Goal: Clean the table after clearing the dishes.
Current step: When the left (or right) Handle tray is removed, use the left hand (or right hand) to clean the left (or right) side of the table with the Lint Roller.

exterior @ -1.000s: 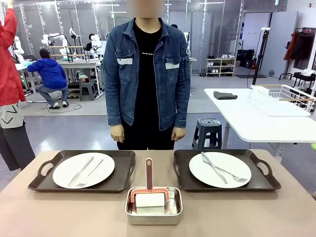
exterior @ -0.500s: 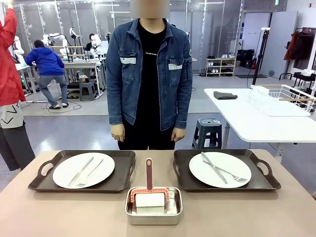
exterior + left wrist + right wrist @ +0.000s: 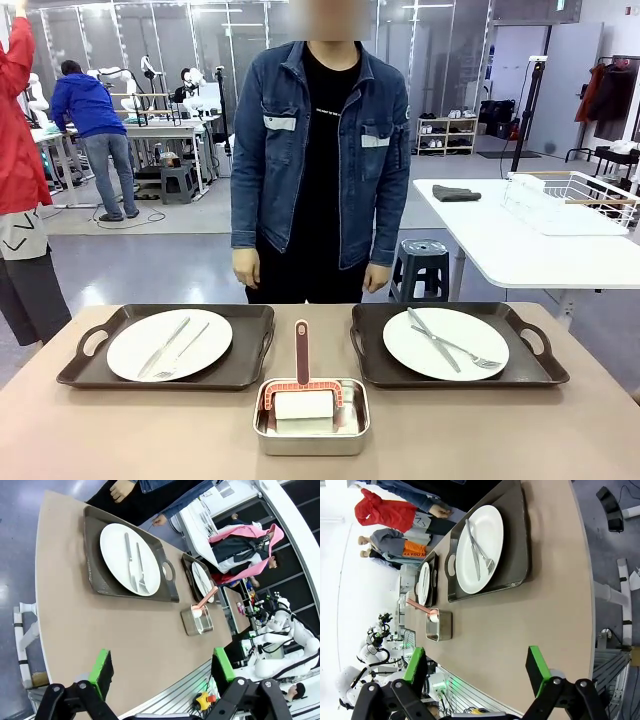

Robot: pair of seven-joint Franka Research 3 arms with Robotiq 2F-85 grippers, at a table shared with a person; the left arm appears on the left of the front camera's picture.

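Backing everything, the room is an open lab floor with other benches and a white side table (image 3: 500,240) bearing a wire rack (image 3: 585,195). Across the foreground runs the table (image 3: 150,440), its matte tan top showing no visible spills. A person (image 3: 320,150) stands at its far edge, arms down, probably waiting to take the dishes. Two trays (image 3: 255,325) sit side by side near that edge with handles at their ends, so each can be lifted away whole. Each carries a plate (image 3: 130,350).

On the robot's side hang the left gripper (image 3: 162,667) and right gripper (image 3: 476,664), jaws spread wide and empty. Between the trays, nearer the robot, a steel pan (image 3: 312,442) parks a scrubber (image 3: 301,350) for the wiping, its handle leaning over the far rim. Cutlery (image 3: 172,346) lies on the plates, so it would go with them.
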